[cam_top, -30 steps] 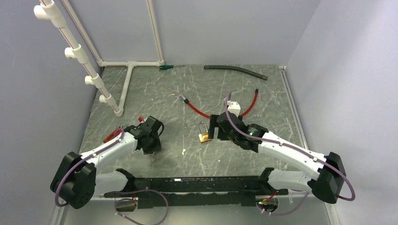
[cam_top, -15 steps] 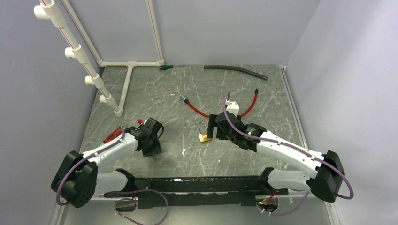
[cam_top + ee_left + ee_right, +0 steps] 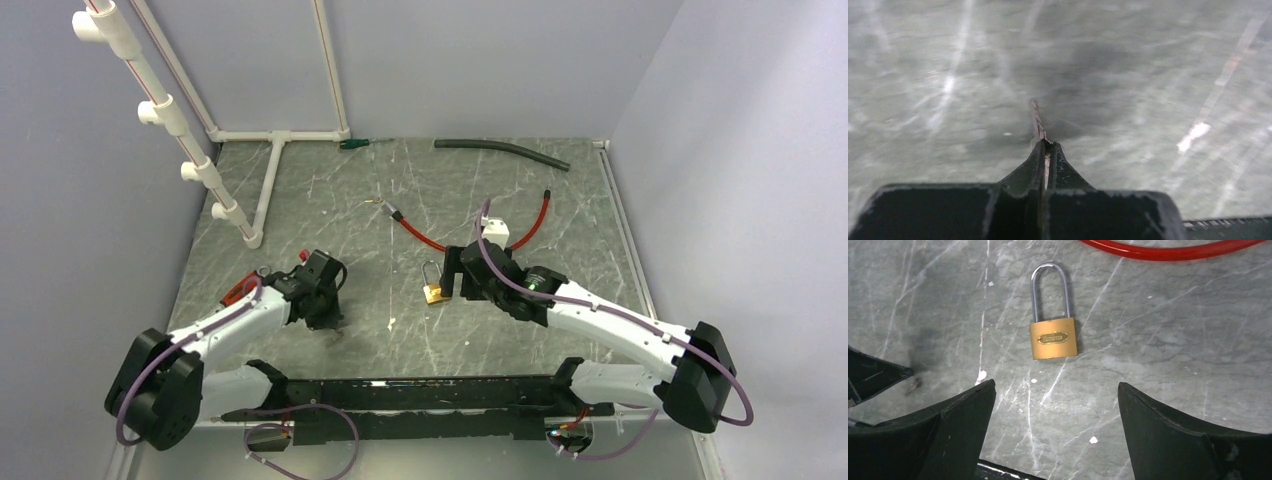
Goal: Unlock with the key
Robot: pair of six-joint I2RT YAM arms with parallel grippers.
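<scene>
The grey-green marbled table [image 3: 380,190] carries everything. A white plastic pipe frame [image 3: 160,105] stands along its far-left corner, out of the working zone. The two arms reach in from the near edge, and each seems to have its own job. The right gripper [image 3: 1055,385] hangs low over the middle of the table with its claw spread wide, the black fingers on either side of the lock below. This looks like a stance for closing on the lock body and steadying it while the key goes in. A dark rubber hose [image 3: 500,150] lies along the far edge, and a red plastic-coated cable [image 3: 1168,252] curves just beyond the lock. Neither touches it. The brass padlock with a steel shackle [image 3: 1053,339] lies flat near the middle of the table, label up. Its shackle is closed and points toward the far edge, so the keyhole end probably faces the arms. The left gripper [image 3: 1047,147] is down at the surface toward the near-left part of the table, well apart from the lock. Its claw is pressed together, pinching the thin toothed metal key [image 3: 1036,120]. The blade sticks straight out past the fingertips and lies at or just above the table. That grip leaves the teeth free to enter the keyhole. The pinch is narrow, though, and the key could twist in it when turned.
</scene>
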